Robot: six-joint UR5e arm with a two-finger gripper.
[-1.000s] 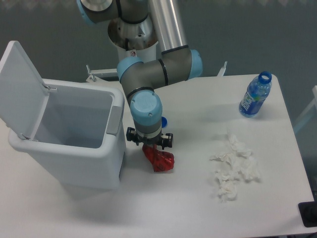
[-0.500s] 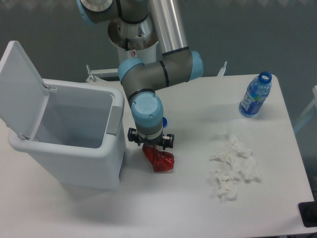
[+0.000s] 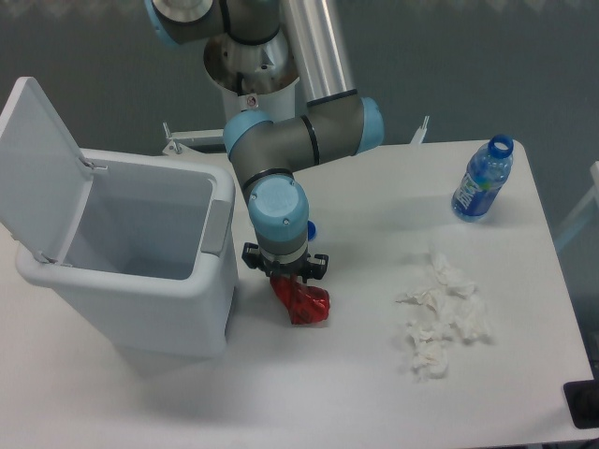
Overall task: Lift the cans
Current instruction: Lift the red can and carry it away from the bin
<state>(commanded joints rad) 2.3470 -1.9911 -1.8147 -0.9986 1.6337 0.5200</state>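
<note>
The crushed red can lies on the white table just right of the bin. My gripper points straight down over the can's upper left end, at or very near it. The blue wrist and black flange hide the fingers, so I cannot see whether they are open or closed on the can. The can's lower right part shows clearly and rests on the table.
An open white bin with its lid up stands at the left, close to the arm. Wadded white tissues lie to the right. A blue-labelled water bottle stands at the far right. A small blue thing peeks out behind the wrist.
The gripper has sunk slightly lower onto the can's upper end. The can has not moved.
</note>
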